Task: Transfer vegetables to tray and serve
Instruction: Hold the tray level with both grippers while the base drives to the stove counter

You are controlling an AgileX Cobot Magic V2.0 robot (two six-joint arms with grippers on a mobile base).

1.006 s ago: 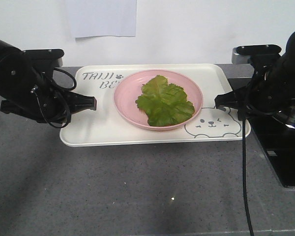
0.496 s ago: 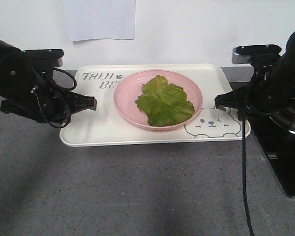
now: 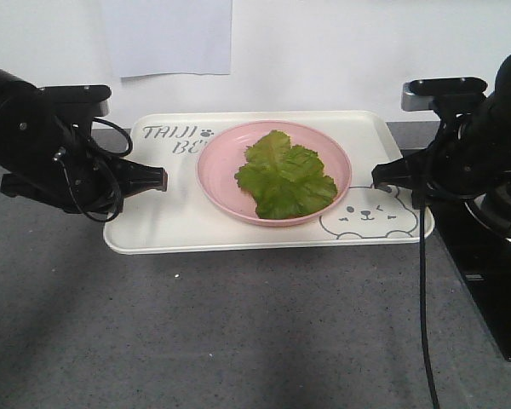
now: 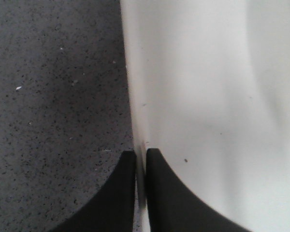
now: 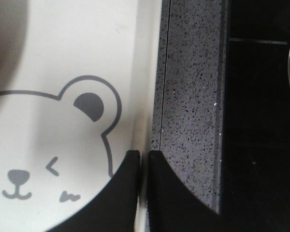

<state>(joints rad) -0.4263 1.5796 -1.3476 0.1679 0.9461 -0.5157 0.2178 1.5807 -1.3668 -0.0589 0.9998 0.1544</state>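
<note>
The vegetables (image 3: 285, 175), a flat bunch of crinkled green lettuce leaves, lie on a round pink plate (image 3: 217, 162) in the middle of the cream tray (image 3: 170, 217). My left gripper (image 3: 163, 179) is shut on the tray's left rim. In the left wrist view the tray (image 4: 208, 96) has its rim pinched between the black fingers of that gripper (image 4: 141, 155). My right gripper (image 3: 377, 177) is shut on the right rim beside the printed bear face. The right wrist view shows this gripper (image 5: 144, 155) clamping the tray (image 5: 63, 58) at its edge.
A speckled grey counter (image 3: 238, 324) lies under and in front of the tray. A black cooktop (image 3: 494, 281) stands at the right, close to my right arm. A white wall with a sheet of paper (image 3: 166, 34) is behind the tray.
Tray and both grippers keep their place in the picture. The wall paper has slid left and down, and the black cooktop's front edge has moved lower in view.
</note>
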